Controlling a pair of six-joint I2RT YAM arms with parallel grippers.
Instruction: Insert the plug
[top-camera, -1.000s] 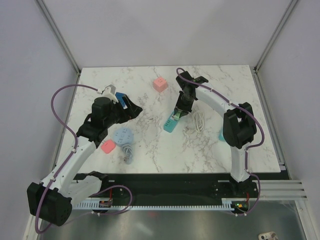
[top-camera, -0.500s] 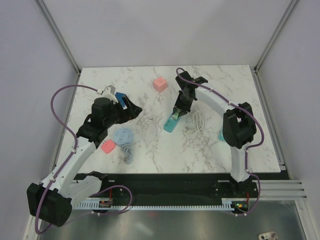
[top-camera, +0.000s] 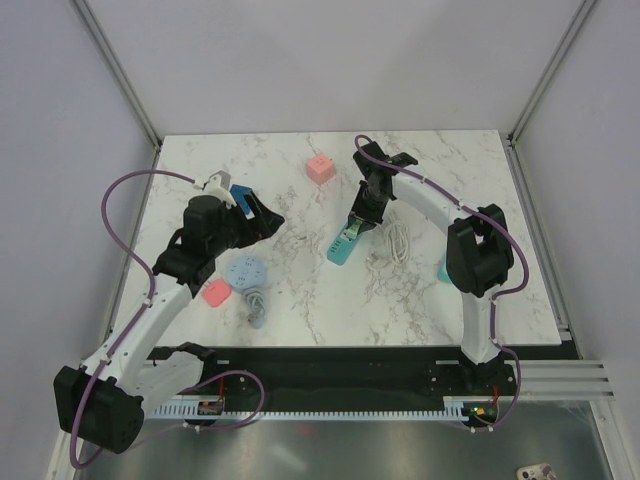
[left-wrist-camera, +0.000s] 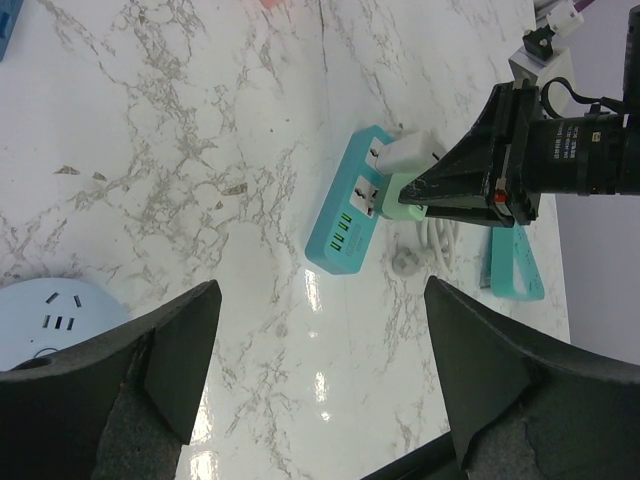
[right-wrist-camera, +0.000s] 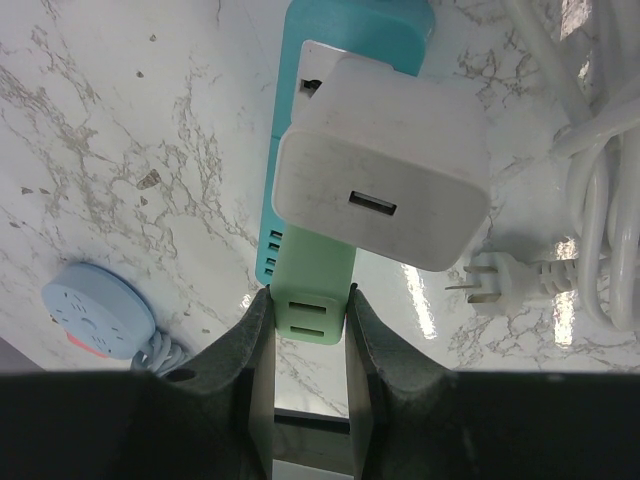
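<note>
1 adapter (right-wrist-camera: 380, 200) on strip (right-wrist-camera: 350, 30), grn plug (right-wrist-camera: 310, 290) gripped

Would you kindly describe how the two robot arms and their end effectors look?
The left arm and right arm have white tubular links with bulky black joint housings. A thin purple cable loops along each. The left end effector and right end effector each have two matte black wedge-shaped fingers.

No text, label, brand, number or sign is legible in any of the three views
</note>
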